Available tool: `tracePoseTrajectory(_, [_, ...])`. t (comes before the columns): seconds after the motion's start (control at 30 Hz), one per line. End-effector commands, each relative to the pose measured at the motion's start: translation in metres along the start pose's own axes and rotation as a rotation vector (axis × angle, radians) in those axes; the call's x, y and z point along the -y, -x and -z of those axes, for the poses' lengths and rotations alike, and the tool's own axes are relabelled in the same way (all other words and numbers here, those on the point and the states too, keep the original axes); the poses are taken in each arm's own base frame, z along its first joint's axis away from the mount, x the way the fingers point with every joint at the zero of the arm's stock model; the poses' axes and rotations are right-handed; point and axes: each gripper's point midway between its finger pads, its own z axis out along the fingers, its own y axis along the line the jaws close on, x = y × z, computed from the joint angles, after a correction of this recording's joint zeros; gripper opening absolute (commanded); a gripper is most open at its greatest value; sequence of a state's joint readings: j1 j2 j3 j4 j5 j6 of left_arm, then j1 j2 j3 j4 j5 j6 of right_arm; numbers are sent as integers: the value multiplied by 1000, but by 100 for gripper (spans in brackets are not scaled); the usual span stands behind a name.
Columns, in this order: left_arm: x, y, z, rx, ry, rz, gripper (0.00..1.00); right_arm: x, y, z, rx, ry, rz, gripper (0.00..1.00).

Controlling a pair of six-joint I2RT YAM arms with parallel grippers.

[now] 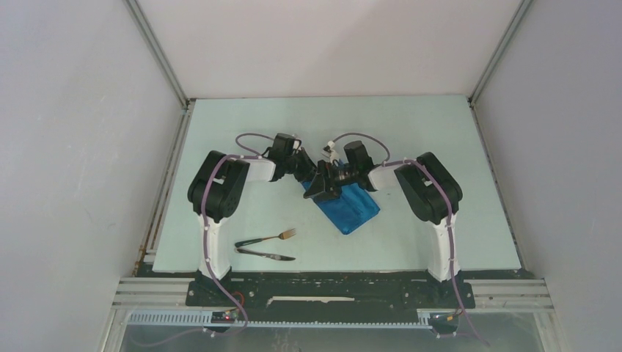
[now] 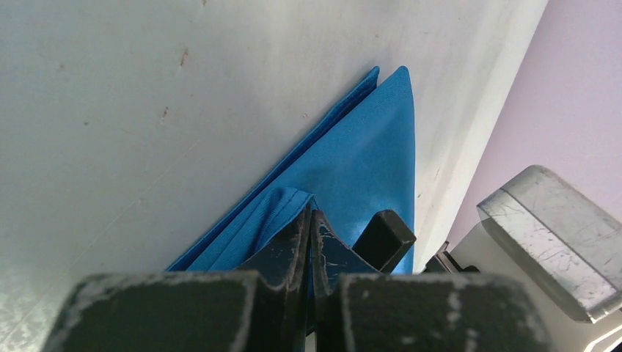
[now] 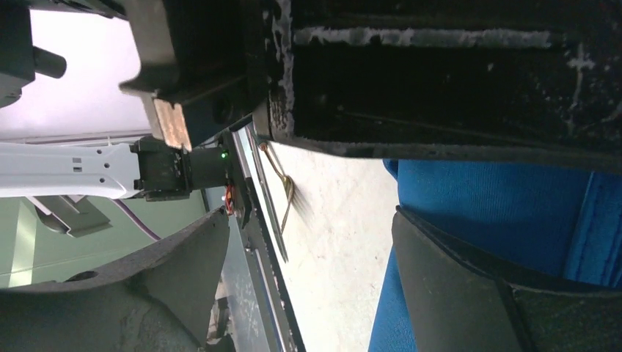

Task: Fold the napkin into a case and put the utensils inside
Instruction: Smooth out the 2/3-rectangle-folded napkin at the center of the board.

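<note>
Top external view shows one napkin [image 1: 352,209], a plain bright blue cloth folded into a narrow, layered rectangle. It lies aslant on the pale bench [image 1: 440,132], about midway across it. The cloth is smooth with a slight sheen, and stacked edges show along one long side.

One fork [image 1: 265,238] and one knife [image 1: 266,254] lie well apart from the napkin, to its left and nearer the front edge. The two are just beside each other and nearly parallel, and neither touches the cloth. The fork has a metal head and a dark handle; the knife is slim and dark.

Of grippers there are two, and both sit at the napkin's far left end. Left wrist view shows the left gripper [image 2: 309,220] clenched, its fingers pressed together on a raised, hemmed fold of the napkin's top layer. The rest of the cloth runs flat away from it to a pointed corner.

Right wrist view shows the right gripper [image 3: 308,220] released and grasping nothing, its fingers spread wide. One finger stands over the blue cloth, the other over bare bench beside the napkin.
</note>
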State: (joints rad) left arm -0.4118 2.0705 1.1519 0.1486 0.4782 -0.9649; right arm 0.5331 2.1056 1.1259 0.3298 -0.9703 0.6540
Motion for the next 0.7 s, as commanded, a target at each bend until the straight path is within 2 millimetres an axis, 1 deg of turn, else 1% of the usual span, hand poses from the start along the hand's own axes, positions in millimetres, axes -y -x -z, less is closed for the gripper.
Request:
tracePoseTrajectory(0.0, [-21,3,-6,4,54,5,5,0,-17,2,-44,3,4,89])
tracePoseTrajectory(0.23, [-24,5,-7,1,55,14,5,-9,-46,18,-59,45,-12,89])
tracePoseTrajectory(0.43, [-26,8,-6,5,60,12,5,-4,-65,33,-54,53,-32,89])
tracePoseTrajectory(0.5, [-27,9,-6,4,63,13,5,-2,-75,39,-54,58,-51,89])
tracePoseTrajectory(0.67, [-25,9,-6,-1,58,12,5,-4,-96,51,-44,62,-71,89])
